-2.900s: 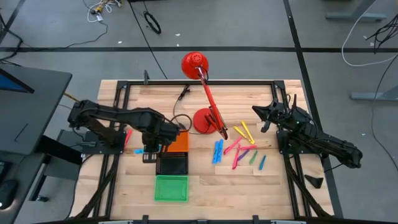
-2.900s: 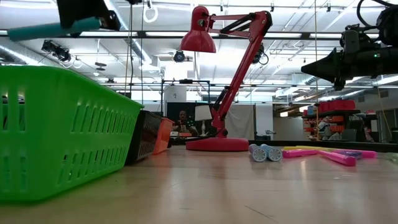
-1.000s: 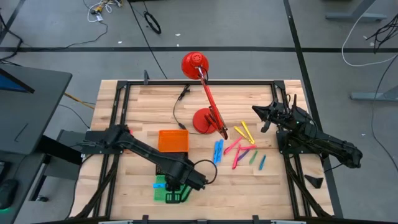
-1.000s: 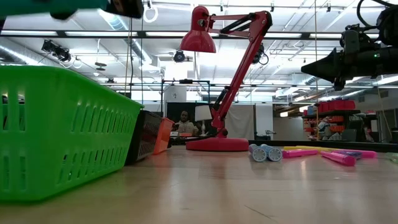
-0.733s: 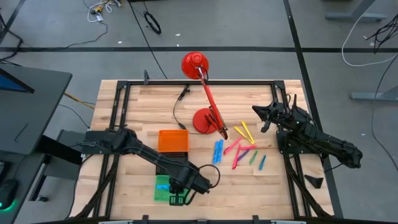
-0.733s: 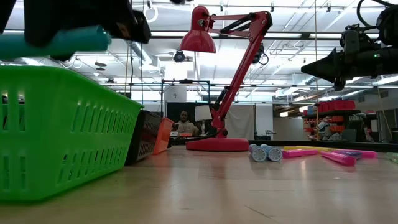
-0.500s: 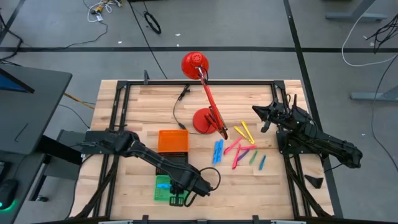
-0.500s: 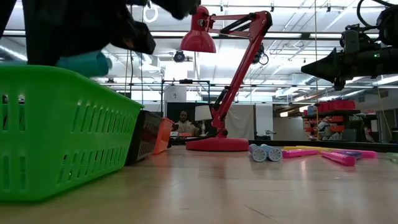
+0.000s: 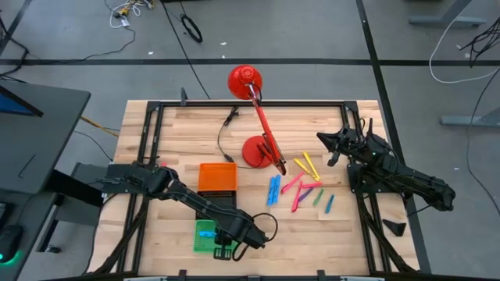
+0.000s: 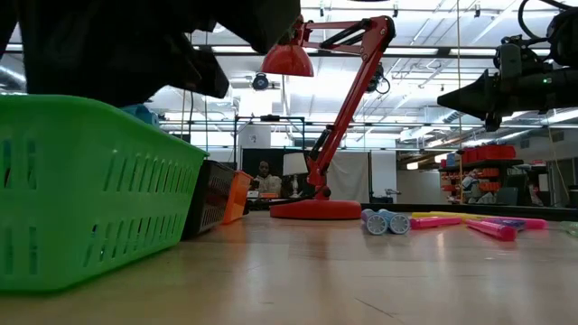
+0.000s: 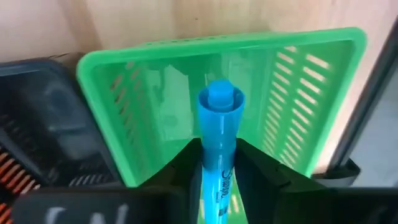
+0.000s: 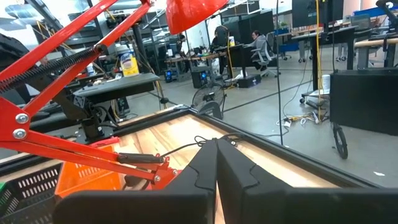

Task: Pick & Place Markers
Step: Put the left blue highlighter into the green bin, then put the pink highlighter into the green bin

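- With the blue marker (image 11: pixel 218 149) poised over the green tray (image 11: pixel 311 81), pinched between the fingers of the left gripper (image 11: pixel 217 163): risk of a release tipping it against the tray wall rather than flat inside.
- Could also catch the neighbouring black tray (image 11: pixel 37 118) if shifted sideways.
- Right gripper (image 12: pixel 217 163) pressed together, empty, parked well apart; remaining markers (image 9: pixel 301 187) scattered on the table near the red lamp (image 9: pixel 258 117).
- From above, tray mostly hidden under the arm; tray floor hard to read.

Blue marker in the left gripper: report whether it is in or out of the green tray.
Not yet dropped: the blue marker sits between the left gripper's fingers, pointing into the green slotted plastic tray.
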